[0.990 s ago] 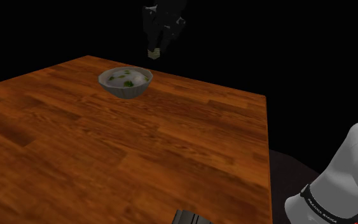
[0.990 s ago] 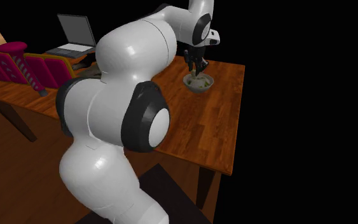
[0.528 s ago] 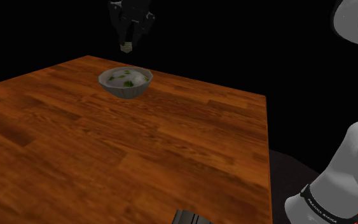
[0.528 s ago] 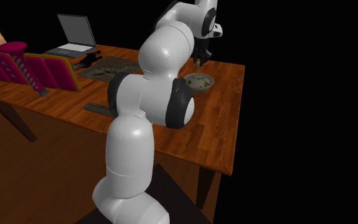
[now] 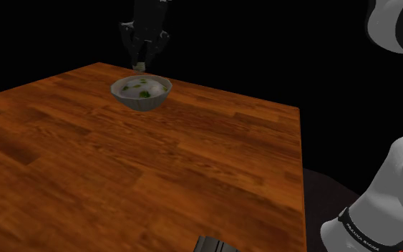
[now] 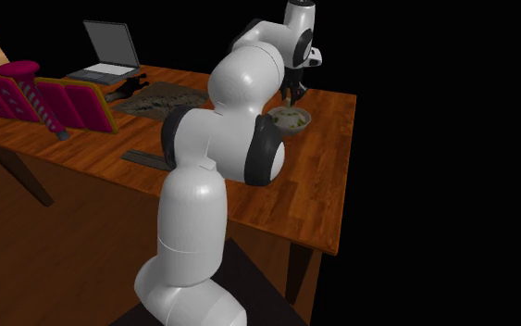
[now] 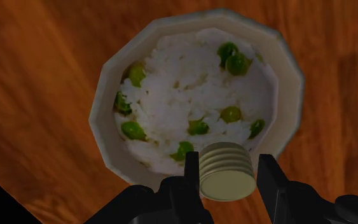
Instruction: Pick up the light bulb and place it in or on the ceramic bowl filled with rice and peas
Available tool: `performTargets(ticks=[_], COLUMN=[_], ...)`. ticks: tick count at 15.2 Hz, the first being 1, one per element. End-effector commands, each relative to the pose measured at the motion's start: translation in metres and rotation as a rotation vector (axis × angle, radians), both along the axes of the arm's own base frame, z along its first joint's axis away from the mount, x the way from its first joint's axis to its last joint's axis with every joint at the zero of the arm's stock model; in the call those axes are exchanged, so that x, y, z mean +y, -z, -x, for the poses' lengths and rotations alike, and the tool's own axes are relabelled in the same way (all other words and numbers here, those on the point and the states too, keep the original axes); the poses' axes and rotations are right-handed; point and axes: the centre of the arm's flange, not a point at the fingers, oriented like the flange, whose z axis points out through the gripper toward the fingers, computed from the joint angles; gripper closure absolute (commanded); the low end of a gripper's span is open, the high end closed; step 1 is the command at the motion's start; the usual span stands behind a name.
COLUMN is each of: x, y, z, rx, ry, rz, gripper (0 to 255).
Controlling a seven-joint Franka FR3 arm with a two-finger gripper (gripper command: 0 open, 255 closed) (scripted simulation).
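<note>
Light bulb (image 7: 227,173) between fingers (image 7: 269,183), over bowl (image 7: 99,118) rim

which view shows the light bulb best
Wrist view: the light bulb shows large, ribbed base first, between the fingers, over the bowl. Shoulder view: a pale speck under the gripper. Second exterior view: too small to tell.

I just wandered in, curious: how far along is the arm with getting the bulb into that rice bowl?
Done: the black gripper clasps the pale light bulb with ribbed screw base. In hand: it hangs above the rim of the whitish bowl of rice and peas. Left: letting go.
</note>
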Motion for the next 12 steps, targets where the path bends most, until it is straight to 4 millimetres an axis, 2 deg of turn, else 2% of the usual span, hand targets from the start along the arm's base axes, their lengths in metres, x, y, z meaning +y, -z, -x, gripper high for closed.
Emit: performTargets(ticks=[1, 3, 11, 12], x=[0.000, 0.000, 0.000, 0.000], y=[0.010, 0.020, 0.021, 0.021], z=[0.000, 0.000, 0.000, 0.000], rx=[-0.001, -0.001, -0.001, -0.001], ry=[0.000, 0.000, 0.000, 0.000], rz=[0.000, 0.000, 0.000, 0.000], gripper=[255, 255, 255, 0])
